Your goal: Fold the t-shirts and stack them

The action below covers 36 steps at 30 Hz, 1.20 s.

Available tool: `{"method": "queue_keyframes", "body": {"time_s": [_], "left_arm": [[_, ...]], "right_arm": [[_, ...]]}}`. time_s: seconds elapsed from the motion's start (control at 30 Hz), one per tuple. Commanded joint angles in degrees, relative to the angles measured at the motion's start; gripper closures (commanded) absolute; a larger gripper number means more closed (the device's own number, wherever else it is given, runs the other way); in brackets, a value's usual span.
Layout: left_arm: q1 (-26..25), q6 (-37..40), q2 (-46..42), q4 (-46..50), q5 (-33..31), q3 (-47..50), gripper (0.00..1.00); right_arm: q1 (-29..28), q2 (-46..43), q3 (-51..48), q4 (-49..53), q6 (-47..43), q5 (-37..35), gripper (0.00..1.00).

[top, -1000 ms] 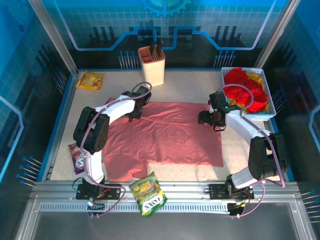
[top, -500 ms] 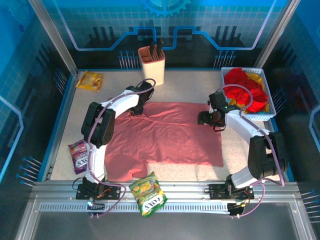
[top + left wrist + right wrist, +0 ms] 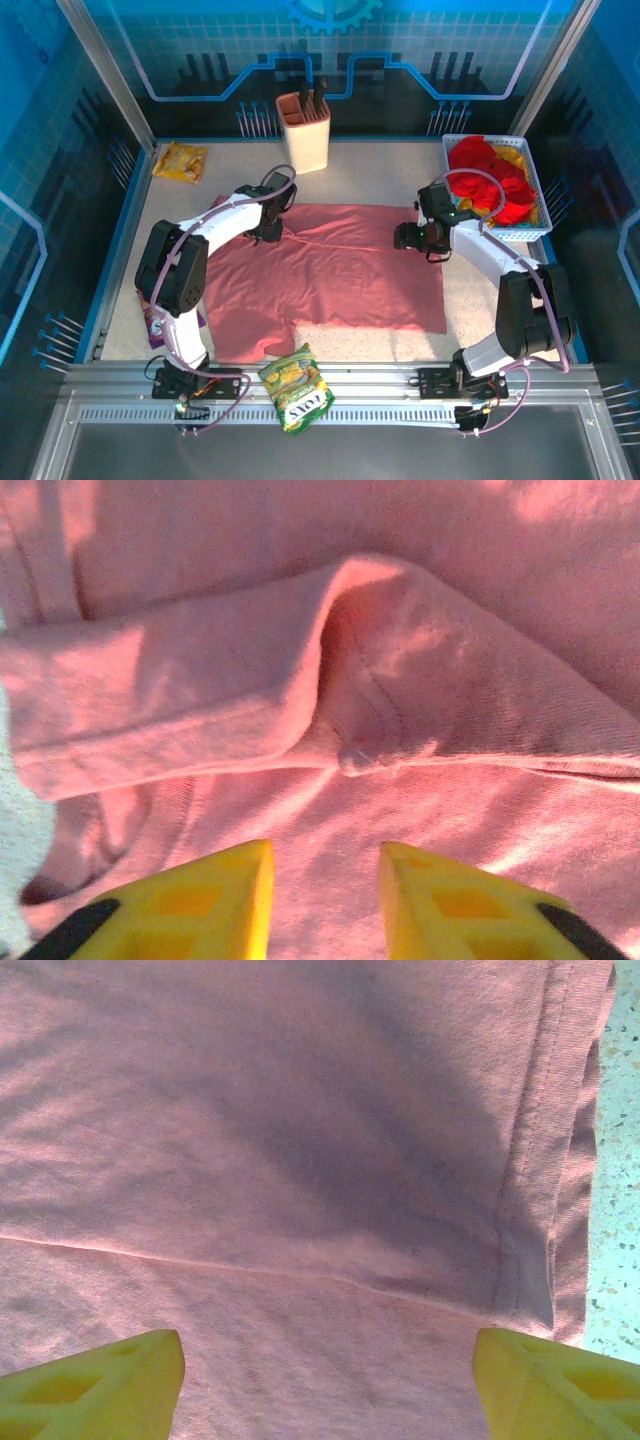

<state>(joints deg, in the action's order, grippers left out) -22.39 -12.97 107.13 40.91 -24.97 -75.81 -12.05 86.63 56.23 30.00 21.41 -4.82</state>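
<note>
Looks mid-fold on the pink t-shirt. Left gripper slightly apart, right gripper spread wide, both empty. Next they need to pinch an edge.

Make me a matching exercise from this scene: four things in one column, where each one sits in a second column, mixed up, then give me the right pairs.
Things
1. pink t-shirt
2. basket
3. knife block
4. green snack packet

Places
A. far edge, near the middle
B. near edge, at the front
C. spread flat in the middle
D. far right corner

Pairs: 1-C, 2-D, 3-A, 4-B
</note>
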Motion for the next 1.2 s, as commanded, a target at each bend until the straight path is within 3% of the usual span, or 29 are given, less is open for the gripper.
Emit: {"method": "queue_keyframes", "body": {"time_s": [0.0, 0.8, 0.97, 1.07, 1.17], "left_arm": [[0.3, 0.4, -0.6, -4.8, 2.0, 2.1, 0.63], [0.4, 2.5, 5.2, -6.3, -3.2, -2.6, 0.74], [0.3, 2.3, 5.4, -5.5, -4.4, -2.7, 0.82], [0.3, 1.5, 4.2, -4.8, -5.0, -2.0, 0.94], [0.1, 1.0, 3.1, -4.3, -4.2, -1.1, 1.00]], "right_arm": [[-0.7, 0.2, -0.3, 0.4, -0.5, 1.2, 0.24], [-0.8, -0.2, -0.9, 0.3, -0.7, 1.2, 0.24], [-0.7, -0.3, -1.1, 0.5, -0.9, 0.6, 0.24], [-0.7, -0.3, -1.3, 0.3, -0.8, 0.6, 0.24], [-0.8, -0.1, -1.4, 0.1, -0.6, 1.0, 0.24]]}}
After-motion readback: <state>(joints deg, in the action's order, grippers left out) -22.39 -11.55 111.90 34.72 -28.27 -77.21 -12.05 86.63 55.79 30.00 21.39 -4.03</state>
